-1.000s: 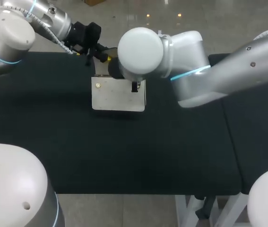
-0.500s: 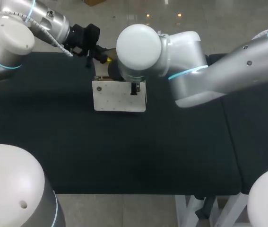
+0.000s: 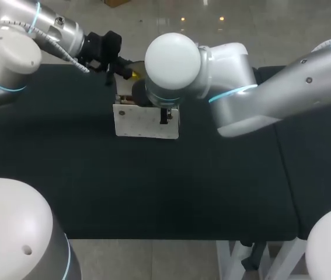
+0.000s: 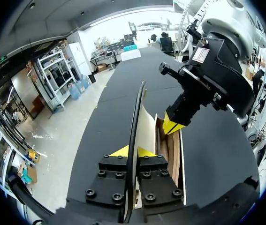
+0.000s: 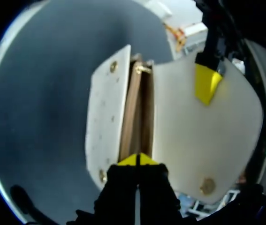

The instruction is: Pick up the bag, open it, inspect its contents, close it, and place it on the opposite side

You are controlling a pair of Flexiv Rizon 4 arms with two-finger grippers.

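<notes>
Head view puts the cream bag on the far half of the black table, a little toward my left arm's side, with both arms meeting over its top edge. Whether its base rests on the cloth or hangs just above it, I cannot tell.

As I judge it, the opening step is done and the inspection is the step in hand. In the right wrist view the flap is swung away from the bag's front panel, and the brown lining shows in the gap between them. No loose contents can be made out inside.

The left gripper is behind the bag and pinches the flap, both yellow tips clamped on its thin dark edge. The right gripper is right at the bag's mouth with its tips pressed together. It may nip an inner edge of the bag, but that is hidden.

Closing the flap and carrying the bag across to the other side are not yet done.

The table is covered in matte black cloth. Well to the right of the bag, a seam divides it from a second black section.
</notes>
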